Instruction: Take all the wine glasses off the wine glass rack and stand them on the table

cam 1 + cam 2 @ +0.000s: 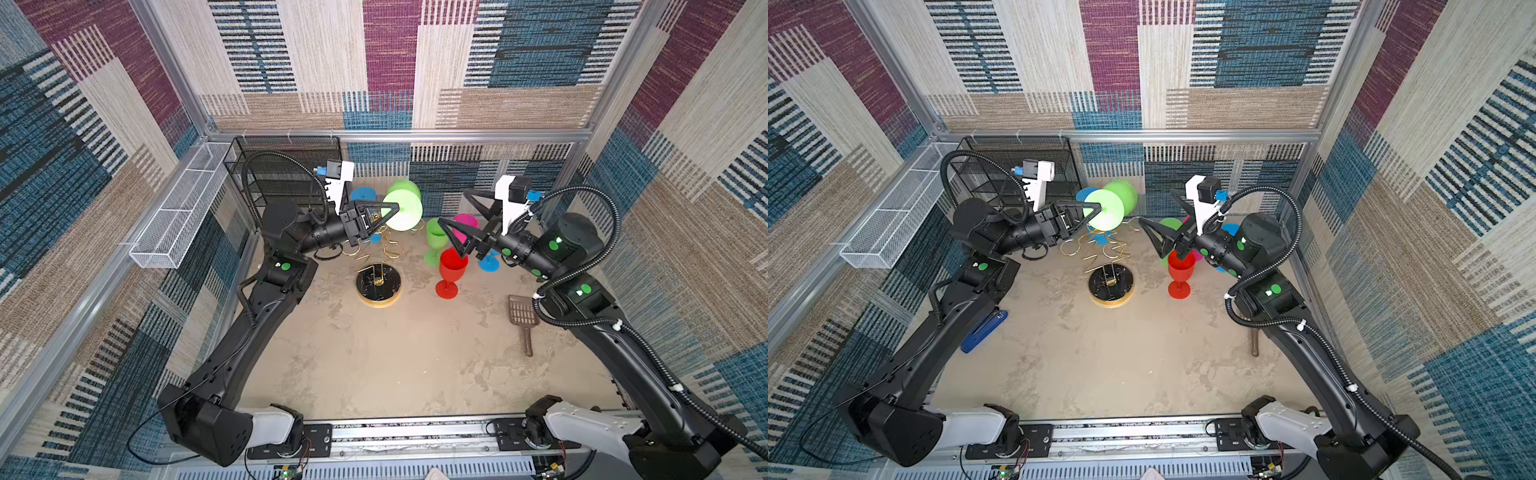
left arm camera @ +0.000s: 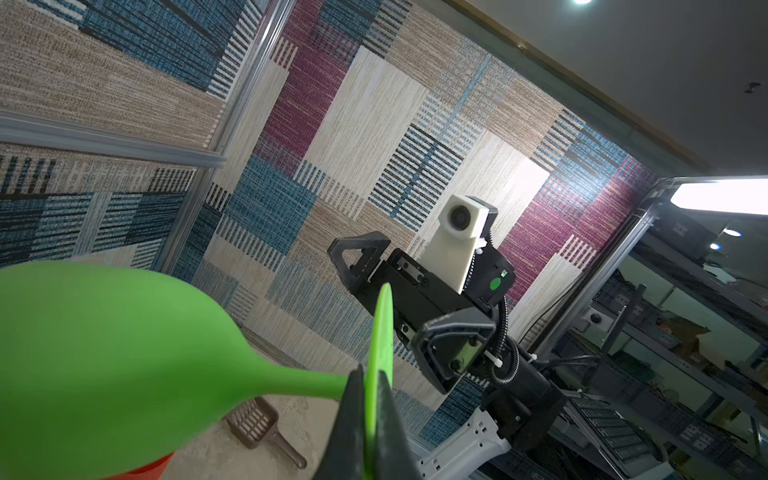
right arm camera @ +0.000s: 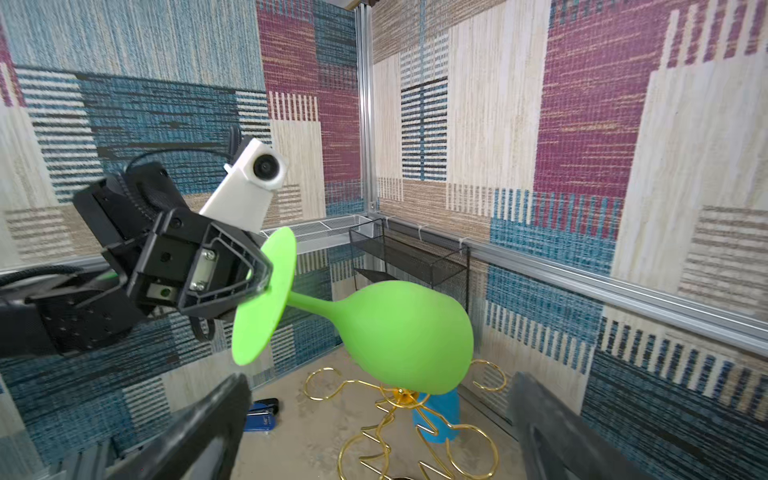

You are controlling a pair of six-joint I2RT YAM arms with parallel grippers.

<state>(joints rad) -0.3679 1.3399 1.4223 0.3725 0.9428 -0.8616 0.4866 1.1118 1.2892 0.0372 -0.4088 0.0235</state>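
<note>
The green wine glass point(image 1: 402, 208) point(image 1: 1108, 209) point(image 3: 407, 336) is held in the air on its side, with its long axis along the stem and close to level. Its round foot faces the front and its bowl points away toward the back wall, dipping slightly lower than the foot in the right wrist view. The left claw point(image 1: 392, 207) point(image 1: 1096, 206) point(image 2: 370, 380) is shut on the rim of that foot, and the left wrist view shows its two tips pinching the thin green disc edge-on. The bowl hangs over the gold loops of the wine glass rack point(image 1: 378, 286) point(image 1: 1111, 286) point(image 3: 415, 428); I cannot tell whether it brushes one. The rack's round black, gold-rimmed base sits on the sandy tabletop point(image 1: 374, 365). A blue glass point(image 3: 438, 419) shows among the loops, partly hidden, and whether it hangs from one is unclear. To the right the right claw point(image 1: 454, 208) gapes wide with nothing in it, above a red wine glass point(image 1: 451, 270) that stands upright, mouth up. A second green glass point(image 1: 434, 241) stands just behind the red one, with a pink glass point(image 1: 466, 222) behind that. A brown slotted scoop point(image 1: 523, 318) lies near the right arm, and a blue stapler point(image 1: 984, 330) lies by the left arm. A black mesh shelf unit point(image 1: 286, 166) stands in the back left corner, and a long white mesh basket point(image 1: 183, 212) hangs on the left wall rail.
</note>
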